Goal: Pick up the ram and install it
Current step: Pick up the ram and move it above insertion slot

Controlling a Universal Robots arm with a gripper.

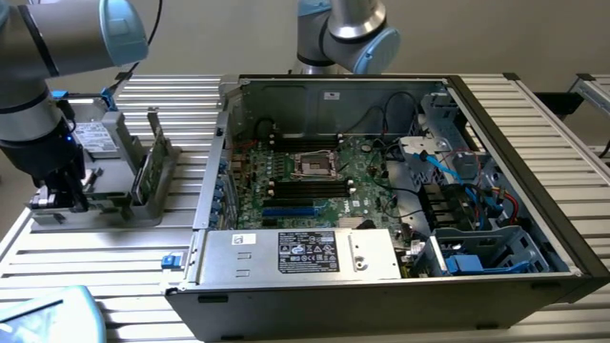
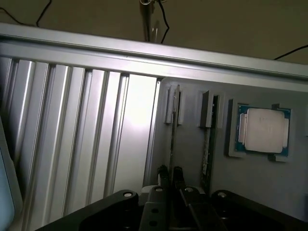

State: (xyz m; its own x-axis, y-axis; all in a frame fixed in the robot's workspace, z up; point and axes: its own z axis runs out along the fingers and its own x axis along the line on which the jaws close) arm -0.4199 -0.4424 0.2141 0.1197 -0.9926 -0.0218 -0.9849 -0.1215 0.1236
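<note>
Wrist view: gripper point(image 2: 171, 173) was clamped narrowly on the top edge of the ram point(image 2: 173, 130), which stood on edge in a gray holder point(image 2: 250, 187) slot. Second stick point(image 2: 207, 149) stood just beside it, processor point(image 2: 262, 130) beyond. Holder sat to the exterior view's left of the open computer case point(image 1: 333, 304).

Robotics lab bench, ribbed aluminium table point(image 1: 96, 257), open computer case point(image 1: 333, 307), grey parts fixture point(image 1: 153, 205), robot arm point(image 1: 28, 107)

Ribbed bare metal for the table point(image 1: 96, 250); matt grey plastic for the tray point(image 2: 260, 192); dull silver metal on the chip point(image 2: 263, 130).
</note>
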